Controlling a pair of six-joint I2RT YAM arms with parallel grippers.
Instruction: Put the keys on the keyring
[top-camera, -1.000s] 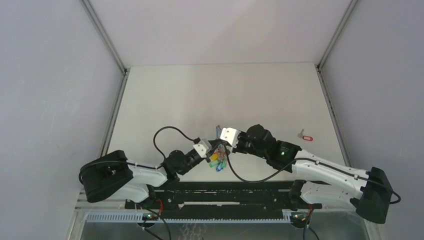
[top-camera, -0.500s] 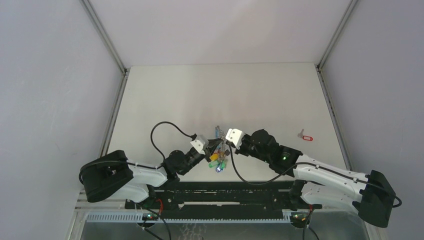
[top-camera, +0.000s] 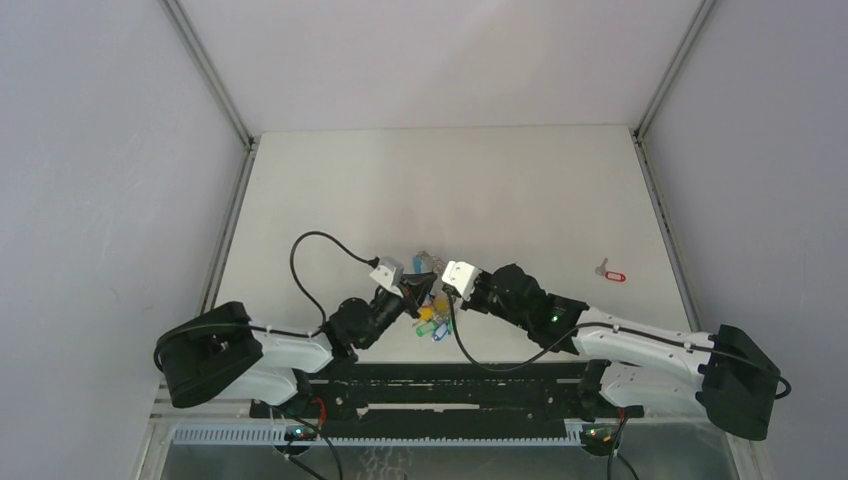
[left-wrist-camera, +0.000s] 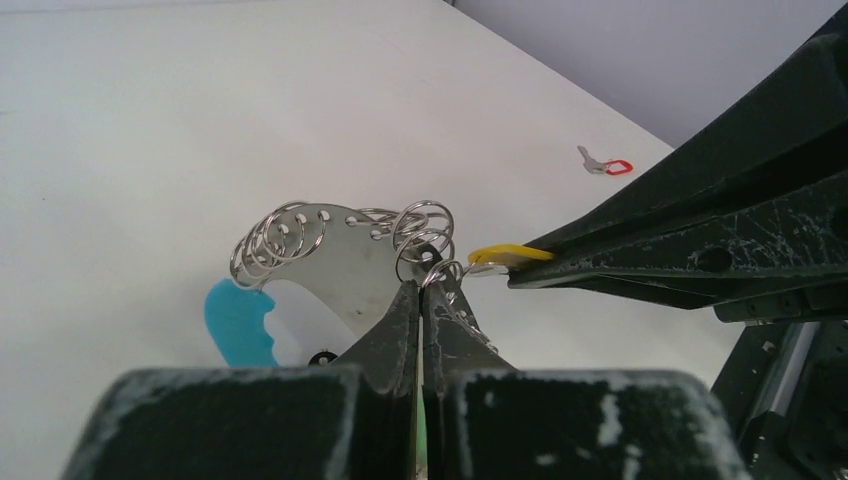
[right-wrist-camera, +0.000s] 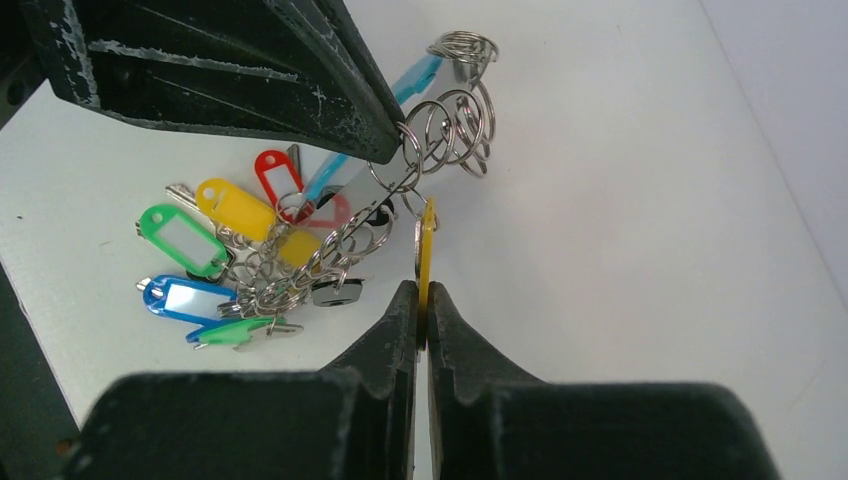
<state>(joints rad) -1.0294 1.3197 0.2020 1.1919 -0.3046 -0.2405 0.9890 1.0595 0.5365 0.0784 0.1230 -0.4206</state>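
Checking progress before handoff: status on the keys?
Left gripper shut on keyring. Right gripper shut on yellow-tagged key, at the rings. Red-tagged key loose on table. Nothing blocking.

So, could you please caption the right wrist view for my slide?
Right tool pinches yellow tag beside keyring held by left tool.

The right gripper (right-wrist-camera: 421, 295) is pinched tight on a yellow tag (right-wrist-camera: 427, 240), held edge-on just below the keyring (right-wrist-camera: 452, 125). The left gripper (right-wrist-camera: 385, 135) clamps the keyring from its upper left. The keyring's fringe of coloured tagged keys (right-wrist-camera: 235, 250) sprawls to its lower left on the white table (right-wrist-camera: 620, 250).
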